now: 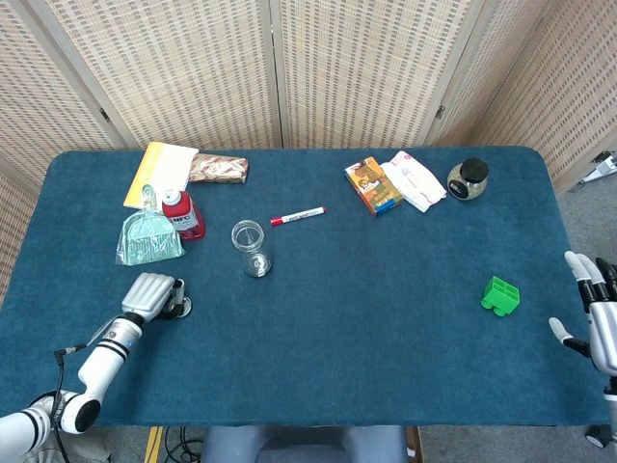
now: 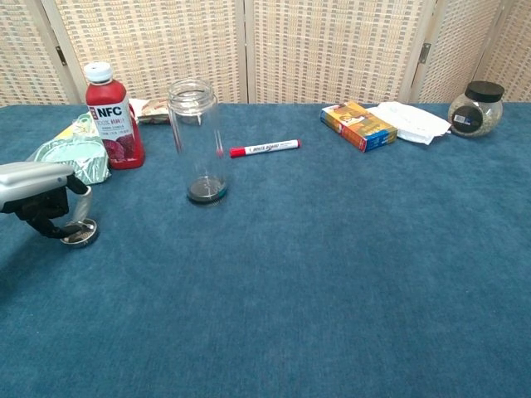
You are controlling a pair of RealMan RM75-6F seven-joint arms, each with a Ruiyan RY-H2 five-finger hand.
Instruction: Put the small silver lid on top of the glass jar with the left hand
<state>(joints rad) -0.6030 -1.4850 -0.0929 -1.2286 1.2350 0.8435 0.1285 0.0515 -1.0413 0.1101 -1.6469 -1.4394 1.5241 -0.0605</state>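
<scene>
1. Blue cloth covers the table (image 1: 366,318), with slatted screens standing behind it.
2. Lying flat on the cloth toward the near left edge is the lid (image 2: 80,235), silver and small; in the head view it is mostly hidden under the hand.
3. Over it the left hand (image 1: 150,293) is lowered, fingers (image 2: 79,207) curled down around the lid's rim; whether they actually pinch it I cannot tell.
4. At about two o'clock from the lid stands the jar (image 1: 249,247), upright, clear, mouth open, well apart from the lid.
5. At twelve o'clock from the lid sit a green pouch (image 1: 147,238) and a red bottle (image 1: 182,214) marked NFC, just beside each other.
6. Beyond those, a yellow pad (image 1: 158,172) and a snack packet (image 1: 218,170) lie near the far edge.
7. A red marker (image 1: 296,216) lies at one o'clock from the jar.
8. Far right: an orange box (image 1: 373,185), a white packet (image 1: 415,179) and a dark-lidded pot (image 1: 468,177).
9. A green block (image 1: 500,295) lies near the right edge.
10. Off that edge the right hand (image 1: 598,323) hangs released, fingers spread, holding nothing.
</scene>
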